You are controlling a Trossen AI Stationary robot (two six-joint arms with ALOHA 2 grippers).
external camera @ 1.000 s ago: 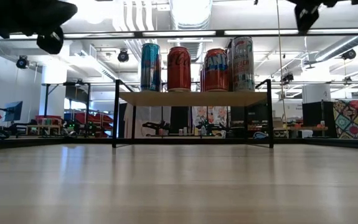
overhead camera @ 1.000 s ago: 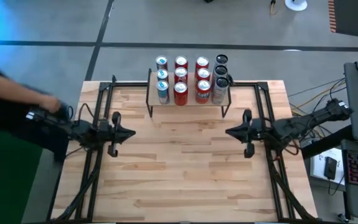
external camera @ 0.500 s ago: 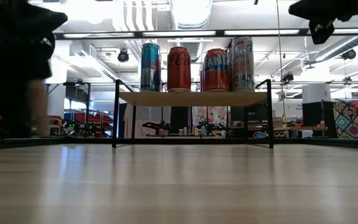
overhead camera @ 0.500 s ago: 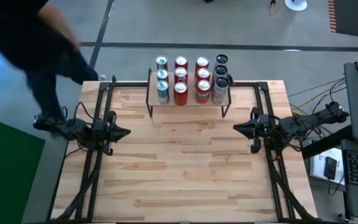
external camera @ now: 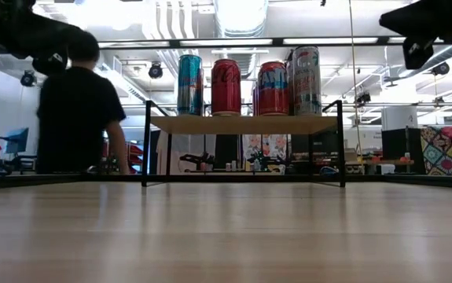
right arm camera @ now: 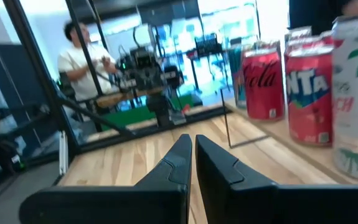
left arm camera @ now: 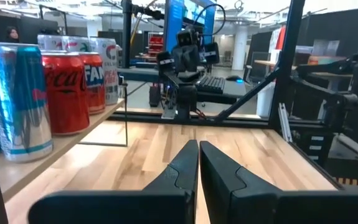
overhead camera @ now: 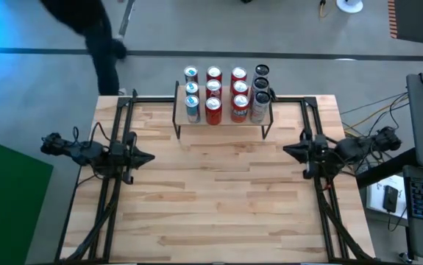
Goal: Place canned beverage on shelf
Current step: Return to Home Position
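Observation:
The shelf [overhead camera: 222, 124] stands at the middle of the table's far edge, a light plank [external camera: 241, 124] on thin black legs. Several cans [overhead camera: 224, 93] stand upright on its top in rows; red, blue and white ones [external camera: 226, 86] show from the front. My left gripper [overhead camera: 151, 157] hovers shut by the table's left edge, pointing level toward the table's middle [left arm camera: 198, 146]. My right gripper [overhead camera: 285, 150] hovers shut by the right edge, facing it [right arm camera: 193, 140]. Neither holds anything, and both are well clear of the shelf.
Black frame rails [overhead camera: 115, 184] run along the table's left and right sides under the arms. A person [overhead camera: 101, 37] in dark clothes stands on the floor beyond the far left corner [external camera: 76, 118]. The wooden tabletop [overhead camera: 218, 199] stretches between the grippers.
My right gripper has drawn back toward the table's right edge and sunk a little, staying shut. My left gripper has drawn back slightly toward the left edge. The person has walked from the table's left side to beyond its far left corner.

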